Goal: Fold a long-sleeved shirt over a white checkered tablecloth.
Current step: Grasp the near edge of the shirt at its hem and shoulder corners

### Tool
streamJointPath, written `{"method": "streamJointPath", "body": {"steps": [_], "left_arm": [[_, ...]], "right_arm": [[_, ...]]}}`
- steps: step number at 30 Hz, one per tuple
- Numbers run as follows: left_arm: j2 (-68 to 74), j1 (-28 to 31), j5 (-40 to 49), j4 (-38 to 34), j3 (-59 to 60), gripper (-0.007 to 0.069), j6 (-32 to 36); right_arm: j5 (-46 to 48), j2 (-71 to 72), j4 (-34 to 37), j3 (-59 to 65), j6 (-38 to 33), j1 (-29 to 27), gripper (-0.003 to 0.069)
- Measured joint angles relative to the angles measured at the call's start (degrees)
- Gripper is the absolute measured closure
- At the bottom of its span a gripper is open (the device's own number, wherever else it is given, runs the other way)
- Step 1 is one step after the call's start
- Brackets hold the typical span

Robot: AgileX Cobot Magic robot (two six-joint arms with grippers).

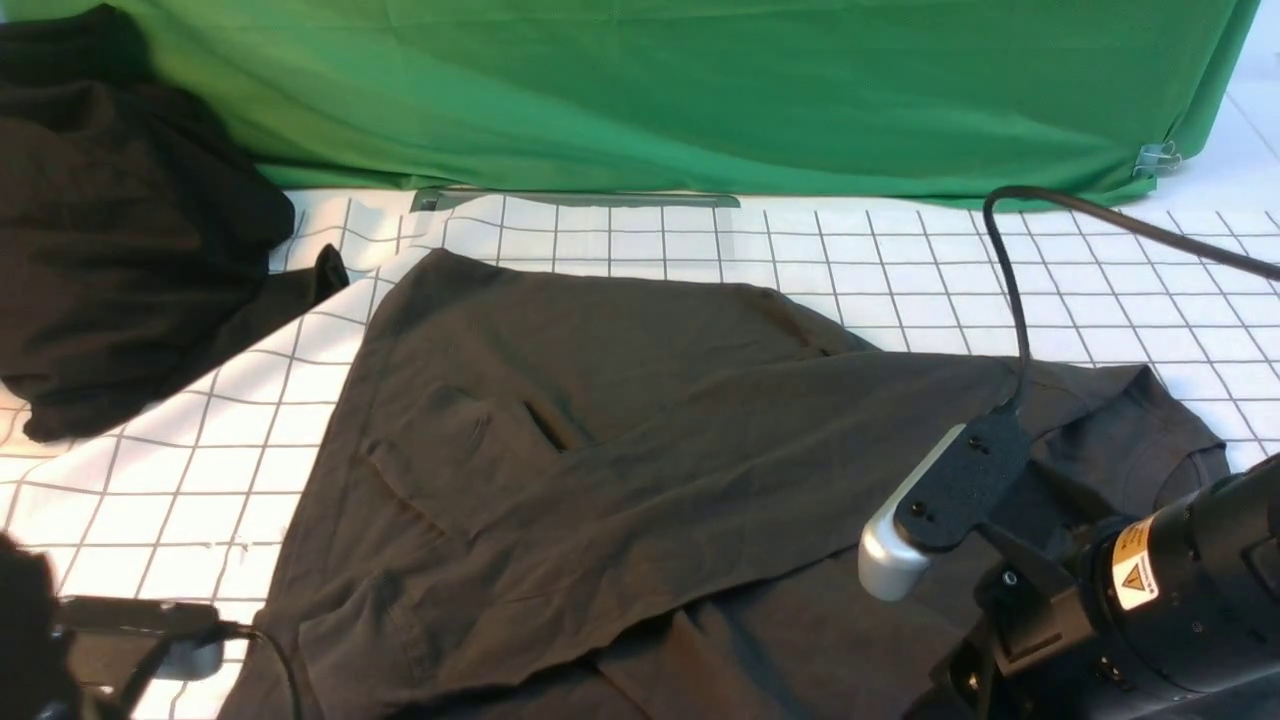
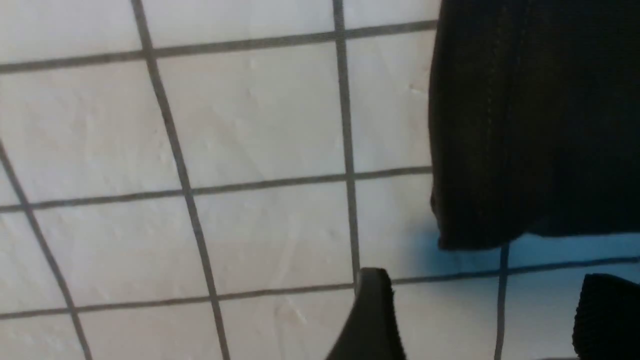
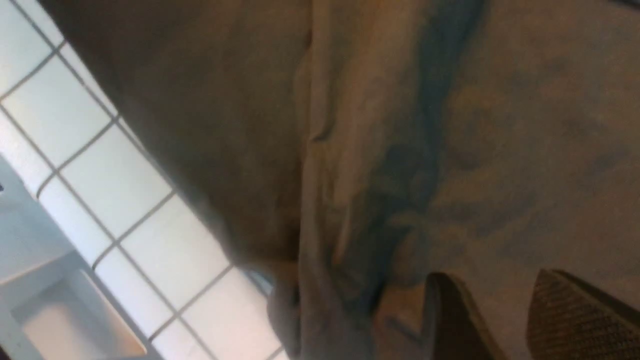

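The long-sleeved shirt (image 1: 620,470) lies spread and partly folded on the white checkered tablecloth (image 1: 170,470), plain dark side up. Its print is hidden. My right arm (image 1: 1150,580) hovers over the shirt's near right part, by the collar. In the right wrist view, the right gripper (image 3: 492,295) is open just above wrinkled shirt fabric (image 3: 450,125), with nothing between its fingers. My left arm (image 1: 60,640) sits at the near left. The left gripper (image 2: 487,300) is open over bare tablecloth (image 2: 250,125), a short way from a dark edge of the shirt (image 2: 530,125).
A rumpled heap of black cloth (image 1: 120,230) fills the back left. The green backdrop (image 1: 700,90) hangs along the far edge. A black cable (image 1: 1010,290) arcs from the right wrist camera (image 1: 940,500). The table's edge (image 3: 45,280) shows in the right wrist view.
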State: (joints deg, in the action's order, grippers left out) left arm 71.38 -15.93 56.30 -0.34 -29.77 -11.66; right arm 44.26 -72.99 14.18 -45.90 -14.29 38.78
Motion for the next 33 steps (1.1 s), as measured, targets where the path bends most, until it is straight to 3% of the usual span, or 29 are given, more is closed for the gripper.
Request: {"method": "streamJointPath", "body": {"steps": [4, 10, 17, 18, 22, 25, 29, 33], "left_arm": [[3.84, 0.0, -4.7, -1.9, -0.59, 0.0138, -0.26], [7.85, 0.0, -5.1, -2.51, -0.66, 0.0228, -0.26], [8.49, 0.0, -5.56, 0.34, -0.66, 0.0558, -0.39], [8.49, 0.0, -5.41, 0.73, -0.78, 0.0579, -0.39], [8.41, 0.0, -0.85, 1.58, -2.27, 0.0601, -0.08], [6.24, 0.0, 3.19, 1.67, -4.35, 0.0601, 0.03], [2.2, 0.0, 5.24, 1.26, -5.28, 0.0601, 0.09], [-0.6, 0.0, 7.1, 1.15, -5.28, 0.0601, 0.01]], "right_arm": [[-0.55, 0.0, 0.0, 0.0, 0.0, 0.0, 0.0425], [-0.07, 0.0, 0.0, 0.0, -0.07, 0.0, 0.0422], [6.87, 0.0, -0.11, 0.0, -6.8, 1.75, 0.0417], [6.95, 0.0, -0.11, 0.0, -7.32, 2.64, 0.0417], [6.89, -0.96, -0.11, 0.0, -8.72, 8.07, 0.0372], [6.54, -4.11, -0.99, 0.5, -8.73, 12.79, 0.0249], [4.64, -9.03, -3.17, 2.6, -7.43, 15.54, 0.0142], [3.62, -13.36, -4.57, 3.42, -6.2, 15.98, 0.0136]]}}
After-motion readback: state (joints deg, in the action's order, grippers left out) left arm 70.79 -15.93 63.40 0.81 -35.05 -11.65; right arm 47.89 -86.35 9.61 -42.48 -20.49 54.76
